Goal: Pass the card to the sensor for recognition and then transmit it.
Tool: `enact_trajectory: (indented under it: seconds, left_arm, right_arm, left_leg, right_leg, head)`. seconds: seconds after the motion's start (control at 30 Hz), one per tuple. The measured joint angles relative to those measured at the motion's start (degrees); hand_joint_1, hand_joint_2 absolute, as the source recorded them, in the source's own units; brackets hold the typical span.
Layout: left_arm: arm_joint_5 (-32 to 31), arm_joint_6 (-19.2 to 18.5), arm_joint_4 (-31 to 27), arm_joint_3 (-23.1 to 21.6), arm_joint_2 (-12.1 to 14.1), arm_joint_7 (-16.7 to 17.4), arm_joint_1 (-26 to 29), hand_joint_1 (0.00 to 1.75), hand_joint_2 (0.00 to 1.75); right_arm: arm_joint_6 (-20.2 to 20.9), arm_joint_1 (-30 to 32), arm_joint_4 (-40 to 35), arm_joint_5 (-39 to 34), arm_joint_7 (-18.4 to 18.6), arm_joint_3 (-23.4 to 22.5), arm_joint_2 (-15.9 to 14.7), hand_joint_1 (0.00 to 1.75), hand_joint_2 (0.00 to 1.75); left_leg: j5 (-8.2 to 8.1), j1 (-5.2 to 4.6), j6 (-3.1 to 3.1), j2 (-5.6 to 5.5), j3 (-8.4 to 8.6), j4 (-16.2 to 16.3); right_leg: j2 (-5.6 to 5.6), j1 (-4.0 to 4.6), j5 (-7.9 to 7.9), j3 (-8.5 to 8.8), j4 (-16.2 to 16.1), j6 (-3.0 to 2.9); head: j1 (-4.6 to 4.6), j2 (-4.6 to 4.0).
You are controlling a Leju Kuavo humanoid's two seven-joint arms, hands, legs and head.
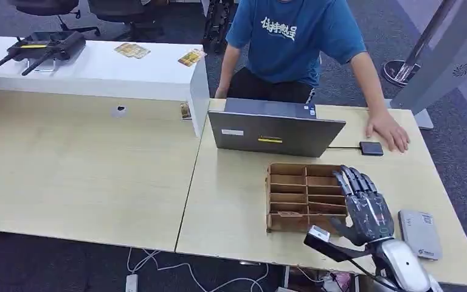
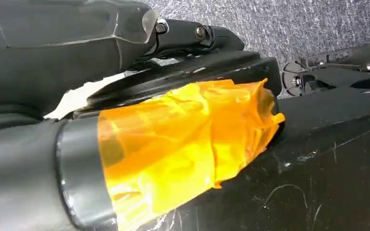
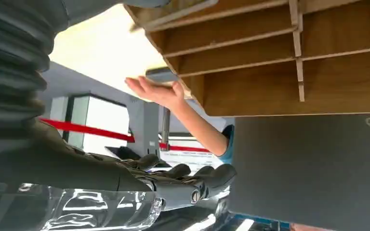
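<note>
A wooden box with several compartments stands on the table in front of the laptop. My right hand hovers over the box's right side, fingers stretched and apart, holding nothing. In the right wrist view the same fingers lie straight beside the box. A thin, card-like edge shows in one slot; I cannot tell more. A small black device on a cable lies by a person's hand. My left hand hangs low, its thumb wrapped in orange tape.
A grey flat device lies on the table to the right of my hand. A person in a blue shirt leans over behind the laptop. Loose cards and a black router lie on the white counter at the back left.
</note>
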Motion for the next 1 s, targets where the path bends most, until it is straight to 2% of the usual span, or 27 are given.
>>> enact_trajectory:
  seconds: [0.27,1.0]
  left_arm:
    - [0.0,0.0,0.0,0.0,0.0,0.0,0.0,0.00,0.00]
    - [0.2,0.0,0.0,0.0,0.0,0.0,0.0,0.00,0.00]
  right_arm:
    - [-0.1,-3.2,3.3,-0.2,0.0,2.4,0.0,0.00,1.75]
    - [-0.3,-3.7,4.6,-0.7,0.6,3.8,0.0,0.00,1.75]
  left_leg:
    - [0.02,0.00,0.03,-0.01,-0.02,0.0]
    - [0.02,0.00,0.03,-0.02,-0.03,0.0]
  right_leg:
    - [0.00,0.00,0.00,0.00,0.0,0.02]
    - [0.00,0.00,-0.02,0.00,0.0,0.05]
  head:
    - [-0.02,0.00]
    - [-0.02,0.00]
